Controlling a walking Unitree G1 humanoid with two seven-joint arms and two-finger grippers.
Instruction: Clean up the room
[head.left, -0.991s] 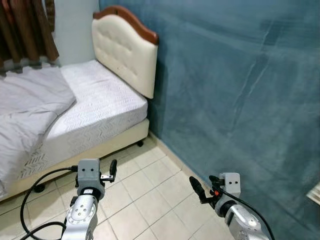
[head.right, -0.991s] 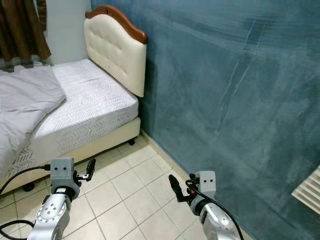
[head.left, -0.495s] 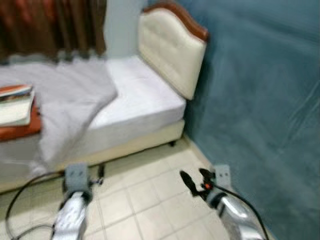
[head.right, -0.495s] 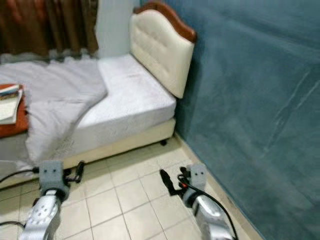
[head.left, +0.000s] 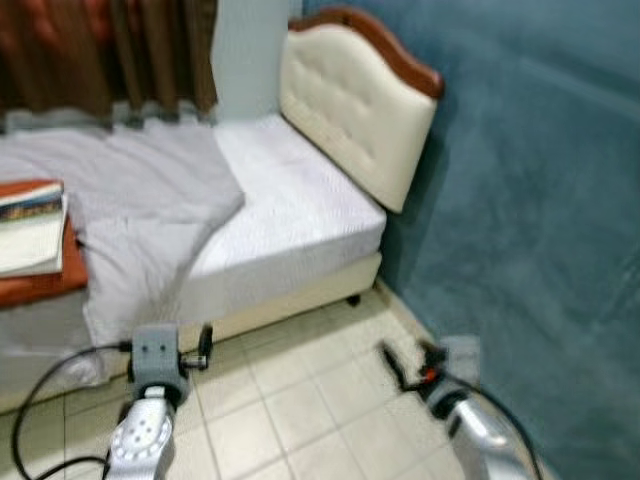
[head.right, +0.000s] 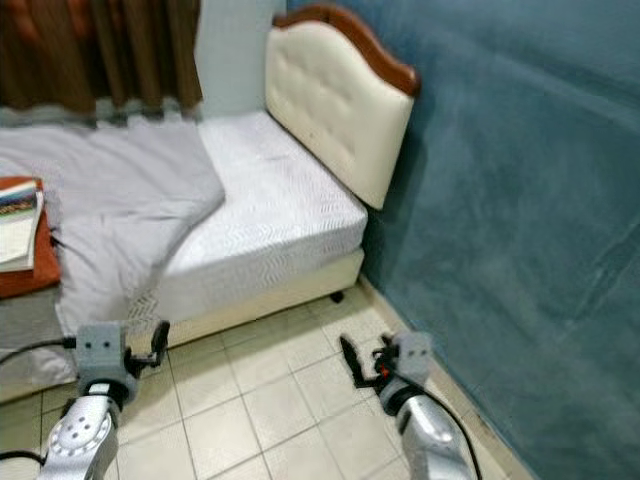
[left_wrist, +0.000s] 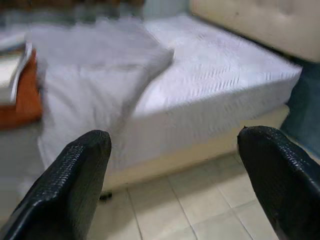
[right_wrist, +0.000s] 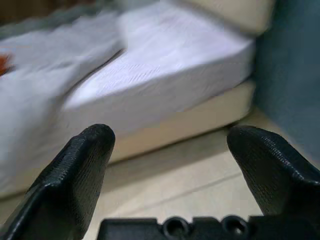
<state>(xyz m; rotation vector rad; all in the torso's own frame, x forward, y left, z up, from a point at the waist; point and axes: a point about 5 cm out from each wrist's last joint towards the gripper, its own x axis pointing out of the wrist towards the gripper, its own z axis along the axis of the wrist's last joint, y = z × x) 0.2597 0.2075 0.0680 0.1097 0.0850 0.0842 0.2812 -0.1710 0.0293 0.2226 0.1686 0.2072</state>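
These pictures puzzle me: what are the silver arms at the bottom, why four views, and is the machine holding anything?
They belong to a walking household robot. The two wide pictures come from the paired cameras in its head, looking down at a bedroom. The other two come from a camera on each wrist, looking out between that arm's two black fingers. The left gripper and right gripper hang over the tiled floor with jaws open, holding nothing. Ahead is a bed with a cream headboard, a rumpled grey blanket, and books lying on something orange.
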